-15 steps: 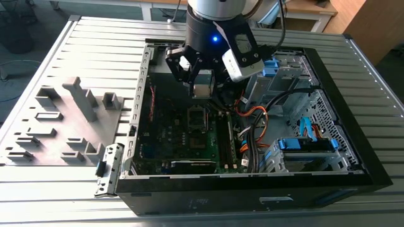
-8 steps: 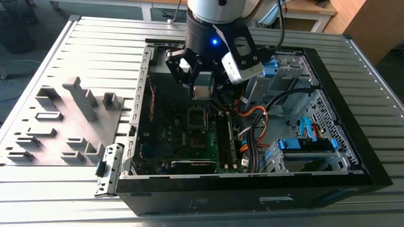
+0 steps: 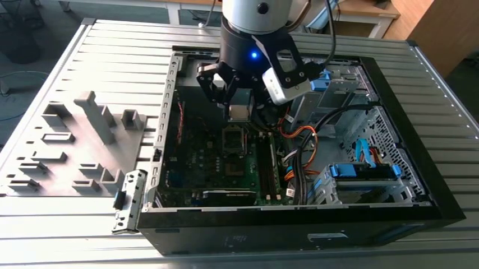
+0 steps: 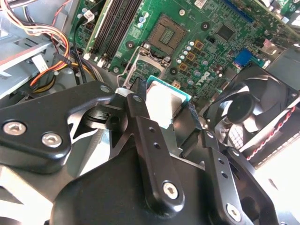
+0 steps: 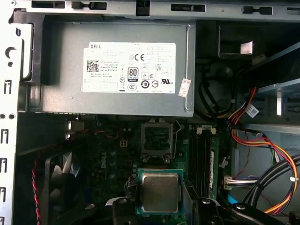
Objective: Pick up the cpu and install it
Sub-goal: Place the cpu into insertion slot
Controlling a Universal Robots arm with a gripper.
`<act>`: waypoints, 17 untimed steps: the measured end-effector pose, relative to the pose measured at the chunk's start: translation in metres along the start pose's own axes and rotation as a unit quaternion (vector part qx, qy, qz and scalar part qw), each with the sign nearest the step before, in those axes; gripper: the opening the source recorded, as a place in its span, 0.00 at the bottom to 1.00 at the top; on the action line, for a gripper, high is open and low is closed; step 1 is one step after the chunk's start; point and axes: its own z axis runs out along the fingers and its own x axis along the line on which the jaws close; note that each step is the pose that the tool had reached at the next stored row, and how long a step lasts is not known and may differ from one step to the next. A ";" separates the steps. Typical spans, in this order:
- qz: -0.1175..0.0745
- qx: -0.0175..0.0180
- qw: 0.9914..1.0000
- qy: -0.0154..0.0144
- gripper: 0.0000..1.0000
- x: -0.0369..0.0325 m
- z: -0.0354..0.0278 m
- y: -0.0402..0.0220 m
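Silver-grey: one cpu [image 5: 160, 192] in one gripper [image 3: 238, 105]

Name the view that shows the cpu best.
The first wrist view: the cpu faces the camera, its silver face square-on. In the second wrist view the fingers hide part of the cpu. The exterior view shows the cpu small, between the fingers.

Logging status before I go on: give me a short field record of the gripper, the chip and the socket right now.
gripper: gripper shut on the chip, over the open computer case
chip: chip gripped at two opposite edges, metal face showing, not seated
socket: socket open and empty on the green board, beside the memory slots
nearby: grey power supply box; black fan
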 end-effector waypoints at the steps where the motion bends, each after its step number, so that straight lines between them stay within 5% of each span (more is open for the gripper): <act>1: 0.000 0.000 1.000 0.000 0.47 0.0000 0.0009 0.0000; 10: 0.000 0.000 1.000 0.000 0.47 -0.0001 0.0021 0.0000; 17: 0.000 0.000 1.000 -0.001 0.47 -0.0001 0.0118 -0.0006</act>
